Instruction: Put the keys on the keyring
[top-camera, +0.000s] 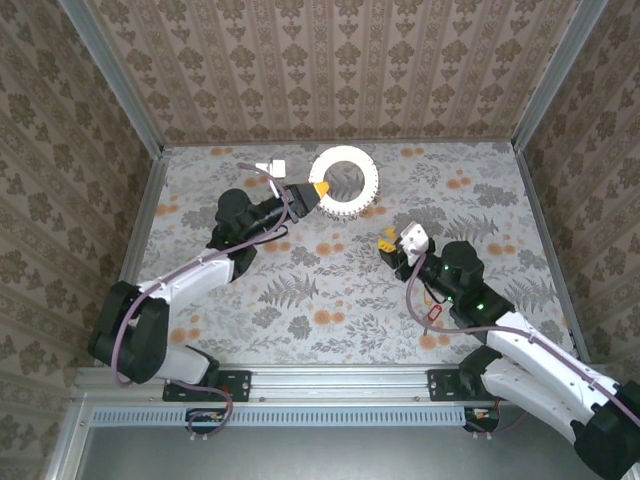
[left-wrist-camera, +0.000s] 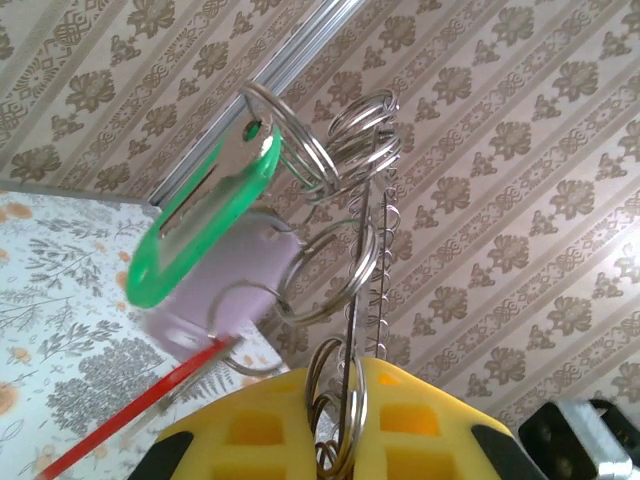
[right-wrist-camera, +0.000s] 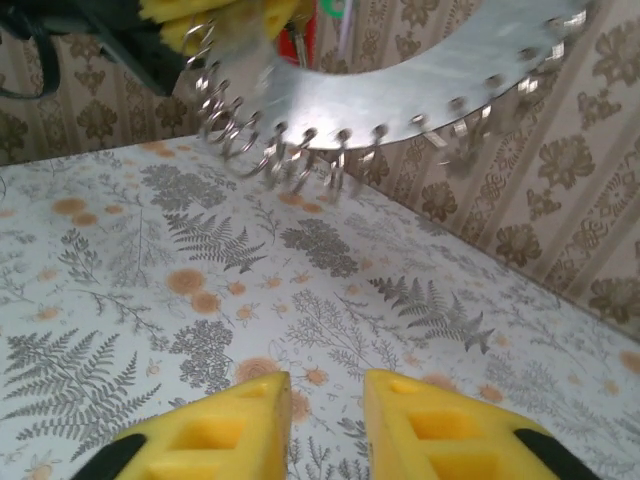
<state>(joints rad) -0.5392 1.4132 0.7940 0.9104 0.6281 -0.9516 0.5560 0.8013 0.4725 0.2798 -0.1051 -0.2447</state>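
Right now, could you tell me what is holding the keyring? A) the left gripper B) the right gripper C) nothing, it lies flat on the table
A: the left gripper is shut on the edge of the keyring and holds it up off the table, while the right gripper has its fingers apart with nothing between them.

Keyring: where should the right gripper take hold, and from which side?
Probably the keyring band's right side, opposite the left gripper, coming in edge-on from the right. The band is thin and flat, but split rings fringe its near rim.
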